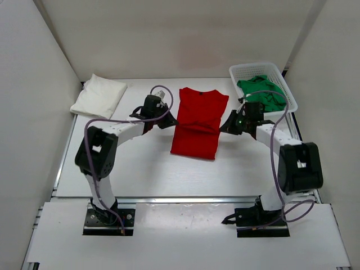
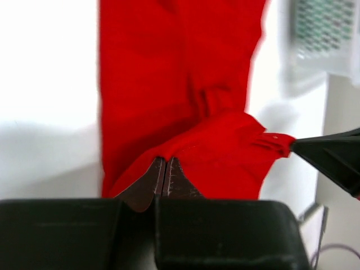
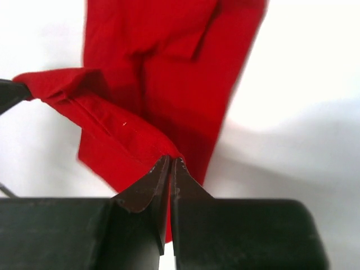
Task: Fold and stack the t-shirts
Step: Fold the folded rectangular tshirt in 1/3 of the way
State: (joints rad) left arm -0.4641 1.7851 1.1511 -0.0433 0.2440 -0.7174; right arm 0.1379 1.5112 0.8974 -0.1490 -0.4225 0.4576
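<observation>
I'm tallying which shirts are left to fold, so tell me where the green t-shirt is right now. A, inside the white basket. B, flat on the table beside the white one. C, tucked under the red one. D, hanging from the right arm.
A: the green t-shirt lies bunched inside the white basket at the table's far right corner, apart from the red t-shirt in the middle.

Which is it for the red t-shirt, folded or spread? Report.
Partly folded: the left gripper and right gripper each pinch an edge of the red t-shirt, holding a fold up across its middle; the rest lies flat.
</observation>
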